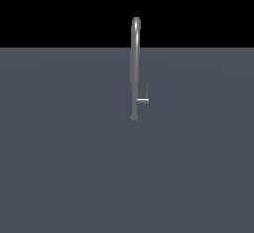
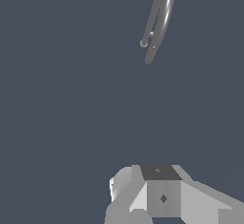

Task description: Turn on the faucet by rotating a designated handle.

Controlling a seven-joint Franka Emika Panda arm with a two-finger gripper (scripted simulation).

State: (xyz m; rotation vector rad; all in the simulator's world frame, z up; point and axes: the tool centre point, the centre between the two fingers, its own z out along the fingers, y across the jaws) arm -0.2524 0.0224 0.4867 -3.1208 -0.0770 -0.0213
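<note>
While the grey floor (image 1: 59,177) fills most of both views and carries only one fixture, nothing about it gives an edge or corner to place things by; the floor runs back to a flat horizon in the exterior view, and the fixture stands near the middle of its width, towards that far line.

Next in size is the faucet (image 1: 134,63), a tall slender gooseneck standing upright on a small round base, its arch rising above the horizon. In the wrist view the faucet (image 2: 162,18) shows as a long foreshortened pipe, well apart from the arm's own body.

That body, the gripper (image 2: 162,197), appears only as pale blocky housing in the wrist view. Its fingertips are out of frame, so I cannot tell whether the jaws are spread or pressed together. It holds nothing that can be seen, and the arm does not show in the exterior view at all.

Smallest is the handle (image 1: 144,97), a short stub jutting from the lower pipe towards the exterior view's right, with a thin pin upright at its end. The handle (image 2: 144,42) shows in the wrist view as a small ring beside the pipe.

Judging from this, the approach has not begun: the handle lies well ahead of the gripper, its pin parallel to the pipe, so the reach must cross open floor first.
</note>
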